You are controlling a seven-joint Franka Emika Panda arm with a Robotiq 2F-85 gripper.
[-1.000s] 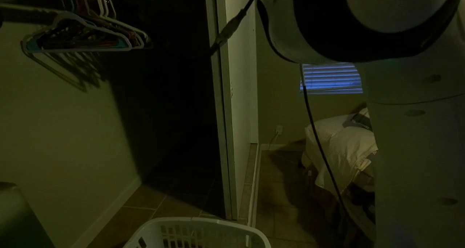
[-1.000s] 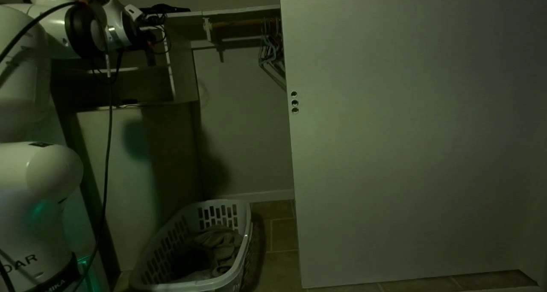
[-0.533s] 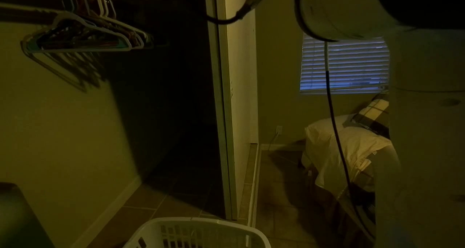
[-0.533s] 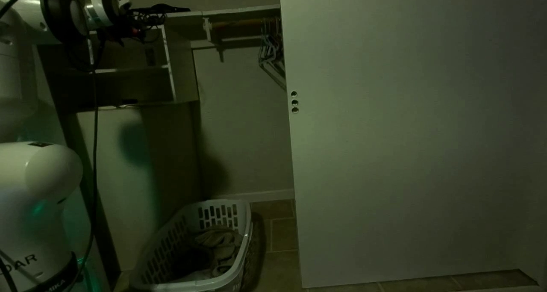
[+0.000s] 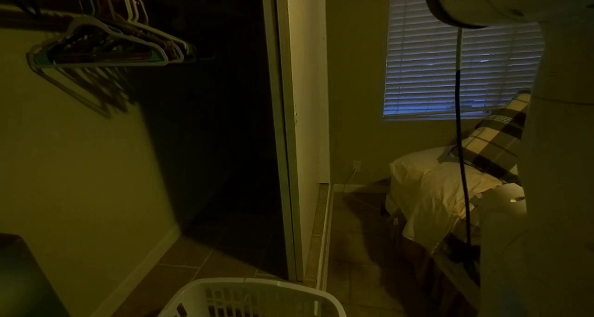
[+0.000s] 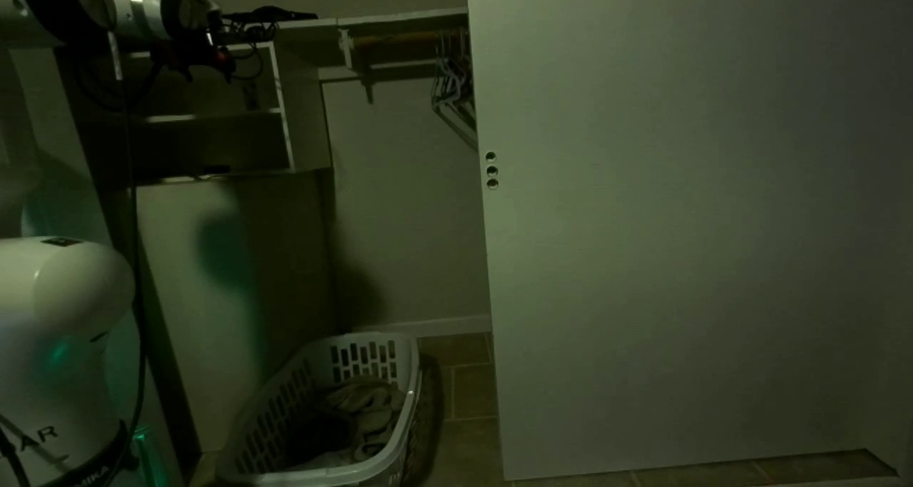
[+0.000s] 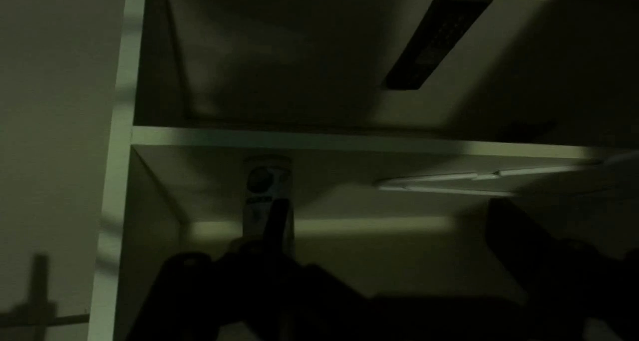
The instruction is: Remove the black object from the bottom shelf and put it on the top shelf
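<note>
A black remote-like object lies on the bottom shelf, which appears at the top of the upside-down wrist view. It shows as a small dark shape in an exterior view. The shelf board above carries a printed can and a white hanger. My gripper is open, with nothing between its fingers. One fingertip overlaps the can in view; I cannot tell whether they touch. In an exterior view my gripper is dark, in front of the upper compartment, above the black object's level.
The shelf unit's side panel stands beside my gripper. A dark item lies on the closet's top ledge. Hangers hang beside a sliding door. A laundry basket stands on the floor. Cables dangle from the arm.
The arm has drawn back toward the left in an exterior view, with the gripper shifting left. In an exterior view the arm moved right and up, uncovering more window and bed.
</note>
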